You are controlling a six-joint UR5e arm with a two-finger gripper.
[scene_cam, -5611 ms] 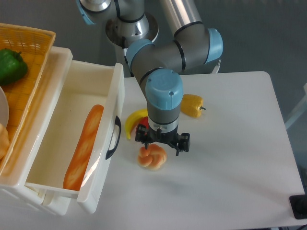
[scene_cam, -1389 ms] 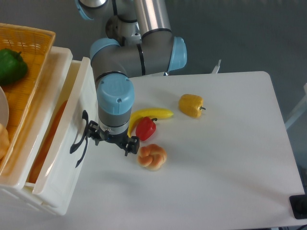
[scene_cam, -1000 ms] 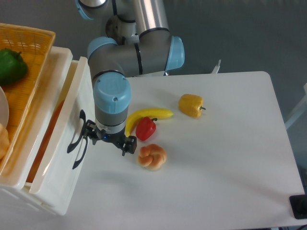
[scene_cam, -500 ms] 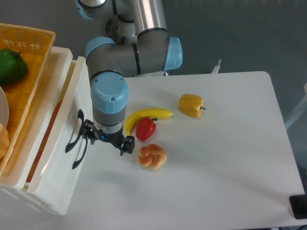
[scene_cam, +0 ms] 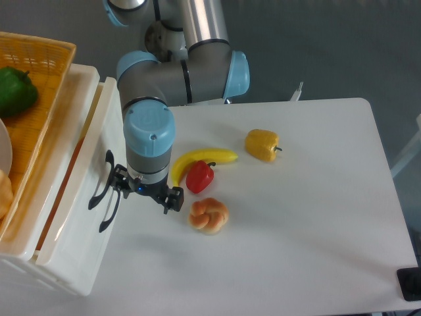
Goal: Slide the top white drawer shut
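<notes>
Still just ajar, lay directly left of hand [scene_cam: 146, 195], fingers apart, touching top white drawer [scene_cam: 79, 197] near handle [scene_cam: 102, 197].

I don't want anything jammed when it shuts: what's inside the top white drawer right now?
Through the narrow gap left in the top white drawer, only an orange strip shows, running lengthwise. The drawer front and cabinet top cover the rest, so its other contents cannot be seen.
</notes>
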